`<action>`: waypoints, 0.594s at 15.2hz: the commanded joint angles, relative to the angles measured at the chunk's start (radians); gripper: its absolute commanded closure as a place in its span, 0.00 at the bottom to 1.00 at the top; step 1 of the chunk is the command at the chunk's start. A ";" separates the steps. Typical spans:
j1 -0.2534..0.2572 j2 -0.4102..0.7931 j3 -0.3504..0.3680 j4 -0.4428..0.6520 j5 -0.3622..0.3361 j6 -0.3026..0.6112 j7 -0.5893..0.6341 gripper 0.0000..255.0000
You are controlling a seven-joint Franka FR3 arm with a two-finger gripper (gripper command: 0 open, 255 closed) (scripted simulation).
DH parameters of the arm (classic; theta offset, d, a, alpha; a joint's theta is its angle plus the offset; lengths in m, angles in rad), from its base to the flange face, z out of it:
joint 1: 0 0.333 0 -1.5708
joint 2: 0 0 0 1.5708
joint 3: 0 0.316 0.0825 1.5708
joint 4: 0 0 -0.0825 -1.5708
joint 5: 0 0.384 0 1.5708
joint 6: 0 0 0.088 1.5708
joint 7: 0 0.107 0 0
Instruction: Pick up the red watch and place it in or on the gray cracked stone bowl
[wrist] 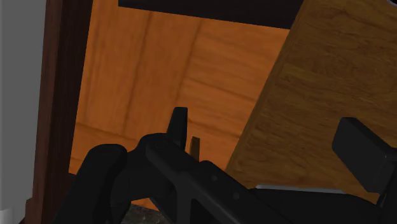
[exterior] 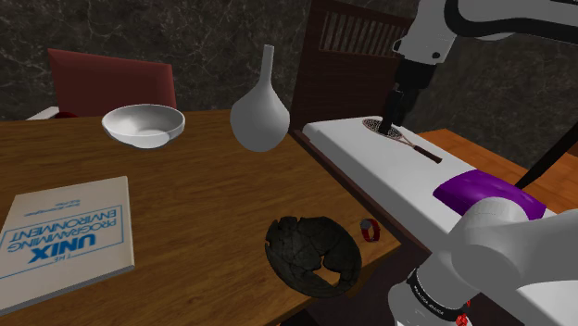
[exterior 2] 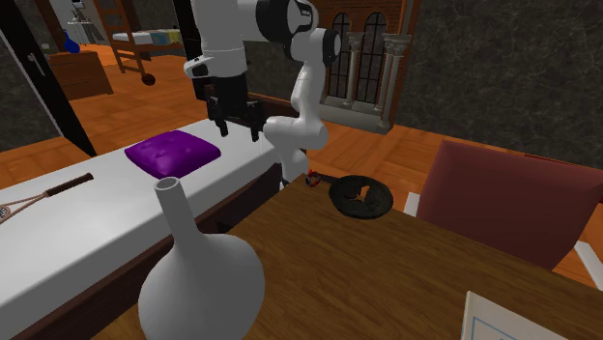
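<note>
The red watch (exterior: 370, 230) lies on the wooden table (exterior: 204, 213) near its corner, just beside the dark cracked stone bowl (exterior: 311, 255). In the second exterior view the watch (exterior 2: 312, 180) sits at the table's far corner, next to the bowl (exterior 2: 360, 198). My gripper (exterior: 393, 118) hangs high above the gap between table and bed, well away from the watch. It is open and holds nothing. From the second exterior view the gripper (exterior 2: 232, 124) appears near the purple cushion. The wrist view has my gripper (wrist: 270, 143) over orange floor, its fingers (wrist: 180, 126) apart.
A white vase (exterior: 260, 116), a white bowl (exterior: 143, 124) and a book (exterior: 67, 239) stand on the table. The white bed (exterior: 389, 167) alongside carries a racket (exterior: 400, 137) and a purple cushion (exterior: 486, 193). A red chair (exterior: 111, 81) stands behind the table.
</note>
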 commanded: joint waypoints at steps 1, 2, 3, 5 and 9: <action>0.000 0.000 0.000 0.000 0.000 0.000 0.000 0.00; 0.011 -0.017 0.008 -0.030 0.014 0.008 0.000 0.00; 0.022 -0.034 0.015 -0.059 0.028 0.016 0.000 0.00; 0.045 -0.068 0.032 -0.117 0.059 0.031 0.000 0.00; 0.098 -0.134 0.068 -0.225 0.125 0.059 0.001 0.00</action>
